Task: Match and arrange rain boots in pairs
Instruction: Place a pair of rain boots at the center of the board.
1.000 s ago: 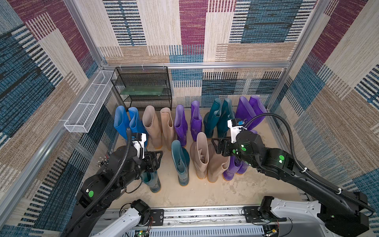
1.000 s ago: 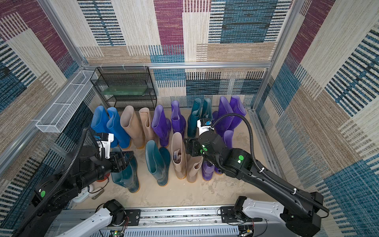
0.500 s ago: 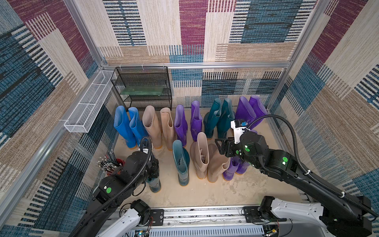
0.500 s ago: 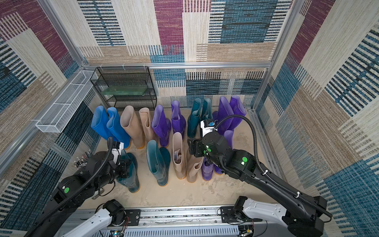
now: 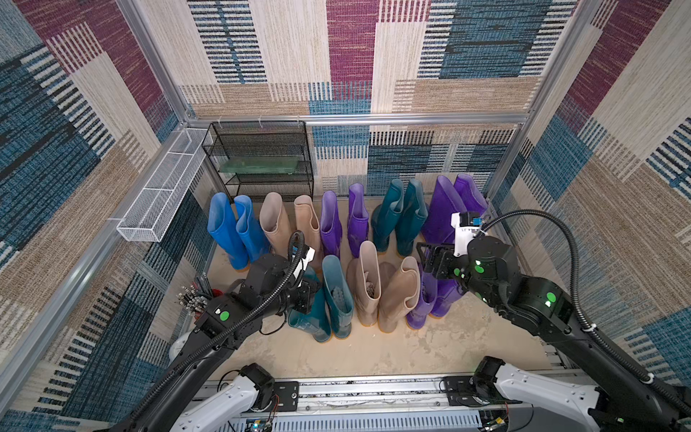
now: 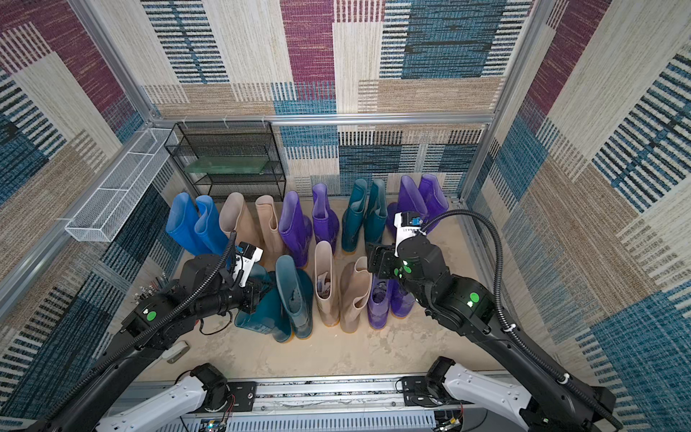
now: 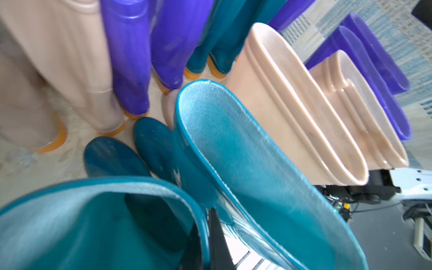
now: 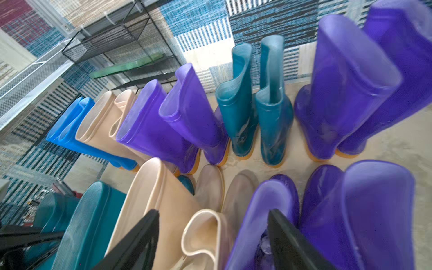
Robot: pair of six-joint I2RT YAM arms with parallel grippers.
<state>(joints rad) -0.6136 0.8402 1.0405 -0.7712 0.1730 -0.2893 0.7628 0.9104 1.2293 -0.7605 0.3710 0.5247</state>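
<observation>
A beige floor (image 5: 430, 348), closed in by patchwork carpet walls (image 5: 336, 56), carries two rows of upright rain boots (image 5: 331, 224). The back row stands in matched pairs, from the robot's left to its right: blue pair (image 5: 232, 232), beige pair (image 5: 276, 220), purple pair (image 5: 355, 220), teal pair (image 5: 392, 220) and tall purple pair (image 5: 445, 209). The shorter front row, just before it, holds two teal, two beige and two purple boots.

A black wire rack (image 5: 258, 127) stands in the back left corner behind the blue and beige pairs, with a flat green slab (image 5: 261, 164) lying on its middle shelf. A white wire basket (image 5: 160, 194) hangs on the left wall beside the rack.

The left hand (image 7: 207, 224) is clamped tight on the top rim of the leftmost front teal boot (image 5: 310, 321), one finger inside the shaft and one outside. The right hand (image 8: 213, 211) hangs wide open above the front beige and purple boots, gripping nothing.

Crumpled stuffing (image 6: 323, 286) sits inside the taller front beige boot (image 6: 325, 299).
</observation>
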